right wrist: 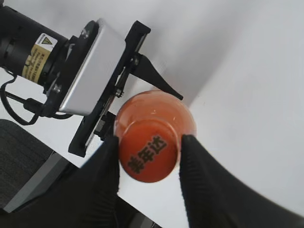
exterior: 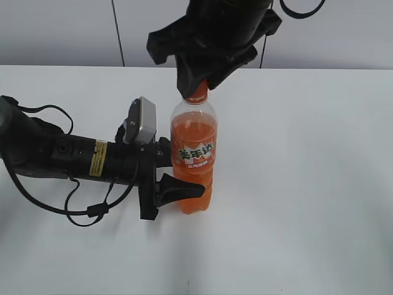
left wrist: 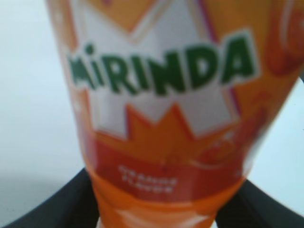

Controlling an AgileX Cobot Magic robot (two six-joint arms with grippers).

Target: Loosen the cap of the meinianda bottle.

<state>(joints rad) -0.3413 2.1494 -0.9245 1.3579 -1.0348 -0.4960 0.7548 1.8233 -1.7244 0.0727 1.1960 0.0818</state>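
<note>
The left gripper (exterior: 175, 175) is closed around the lower body of the bottle (exterior: 194, 160), which is stood upright mid-table (exterior: 307, 184). Above it, the cap (right wrist: 148, 156) is clamped between the ribbed black fingers (right wrist: 107, 166) of the right gripper (exterior: 198, 86). The full bottle is judged heavy, its thin clear plastic smooth and yielding; the small ribbed cap is best held by its sides.

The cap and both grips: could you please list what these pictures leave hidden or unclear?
- Exterior view: the right gripper covers most of the cap.
- Left wrist view: the meinianda bottle fills the frame, blurred; the left gripper contact is hidden.
- Right wrist view: thread looseness cannot be seen.
</note>
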